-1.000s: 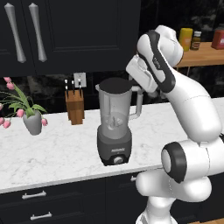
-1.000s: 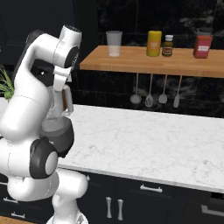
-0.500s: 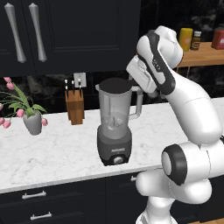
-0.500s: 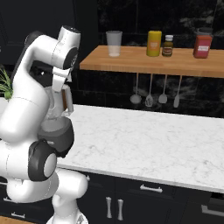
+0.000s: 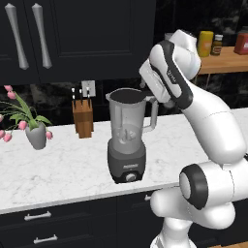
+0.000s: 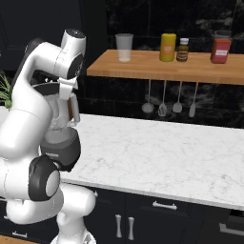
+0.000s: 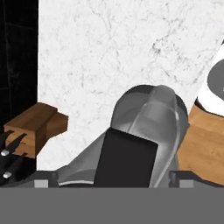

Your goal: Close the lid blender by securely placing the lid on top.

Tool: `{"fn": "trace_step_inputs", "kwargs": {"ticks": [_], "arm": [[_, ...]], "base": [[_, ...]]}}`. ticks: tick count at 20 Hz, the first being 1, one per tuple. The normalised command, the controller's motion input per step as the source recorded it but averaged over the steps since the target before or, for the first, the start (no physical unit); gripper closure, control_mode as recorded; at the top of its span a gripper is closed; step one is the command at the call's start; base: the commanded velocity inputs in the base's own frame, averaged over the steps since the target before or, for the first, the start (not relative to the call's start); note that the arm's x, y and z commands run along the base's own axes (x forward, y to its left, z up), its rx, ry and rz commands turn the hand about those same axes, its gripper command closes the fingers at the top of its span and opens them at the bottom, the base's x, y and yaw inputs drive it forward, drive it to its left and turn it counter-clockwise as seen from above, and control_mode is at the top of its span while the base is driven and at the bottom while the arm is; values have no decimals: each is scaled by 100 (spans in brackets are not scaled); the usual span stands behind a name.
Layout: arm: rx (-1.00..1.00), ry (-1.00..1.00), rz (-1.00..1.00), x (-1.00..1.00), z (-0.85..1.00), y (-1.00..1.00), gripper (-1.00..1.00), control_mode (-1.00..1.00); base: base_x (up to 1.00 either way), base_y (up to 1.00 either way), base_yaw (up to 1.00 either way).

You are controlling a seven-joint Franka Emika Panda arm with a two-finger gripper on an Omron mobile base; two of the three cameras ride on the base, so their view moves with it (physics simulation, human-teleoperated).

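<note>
The gripper (image 7: pixel 113 181) is shown at the bottom of the hand view with its two fingertips (image 7: pixel 180 177) set far apart, one near the lower left and one near the lower right; the jaws are wide open and nothing is clamped between them. Directly ahead of the fingertips, at the lower centre of that view, the blender (image 7: pixel 146 114) is seen from above as a translucent grey jar, with a flat black shape across its near part that cannot be identified with certainty. In the left base view the blender (image 5: pixel 127 141) stands upright at the centre of the frame on the white marble counter (image 5: pixel 58 169), its dark grey base and front knob facing the camera and its handle on the right. A dark disc, apparently the lid (image 5: pixel 126 96), is seated in the jar mouth, just beside the white hand of the arm (image 5: pixel 169 82), which reaches in from the right of the frame. A wooden knife block (image 5: pixel 83 117) is positioned behind and to the left of the blender, and a grey pot of pink flowers (image 5: pixel 36 136) stands at the left edge. In the right base view the blender (image 6: pixel 61 148) is largely covered by the arm at the left, and a wooden shelf (image 6: pixel 162 69) carrying a clear tumbler (image 6: pixel 124 46) runs across the upper right.
</note>
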Motion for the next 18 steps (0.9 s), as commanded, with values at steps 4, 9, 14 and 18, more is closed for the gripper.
{"fn": "trace_step_inputs", "kwargs": {"ticks": [4, 9, 14, 18], "arm": [[0, -20, 0, 15, 0, 4, -100, -100], [0, -19, 0, -1, 2, 2, -100, -100], [0, -14, 0, -20, 10, 0, -100, -100], [0, -5, 0, -37, 1, -11, -100, -100]], "base": [[0, 0, 0], [0, 0, 0], [0, 0, 0], [0, 0, 0]]}}
